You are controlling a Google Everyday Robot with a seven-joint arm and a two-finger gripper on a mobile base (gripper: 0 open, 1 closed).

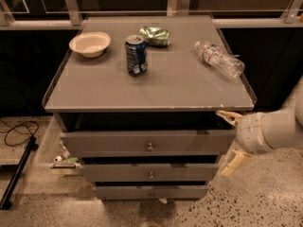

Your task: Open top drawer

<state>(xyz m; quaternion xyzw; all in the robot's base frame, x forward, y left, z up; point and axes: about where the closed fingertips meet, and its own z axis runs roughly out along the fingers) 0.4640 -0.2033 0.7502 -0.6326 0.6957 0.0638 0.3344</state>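
Four items on the grey bench: white bowl at the far left, nothing visible inside; blue can upright near the middle; crumpled green bag just behind the can; clear plastic bottle on its side towards the right edge. Below the bench, three grey drawers stacked. Top drawer widest, directly under the bench edge, with a small round knob mid-front and a dark gap above its front; inside too dark to tell. Beneath it, two narrower drawer fronts with like knobs.

Gripper at the right end of the top drawer, well to the right of the knob and clear of it. Fingers spread wide apart, one up by the bench corner, the other down level with the second front, nothing between them.

Speckled floor around the base. Black cable looped on the left, small litter beside the drawers. Metal rail and dark panels behind.
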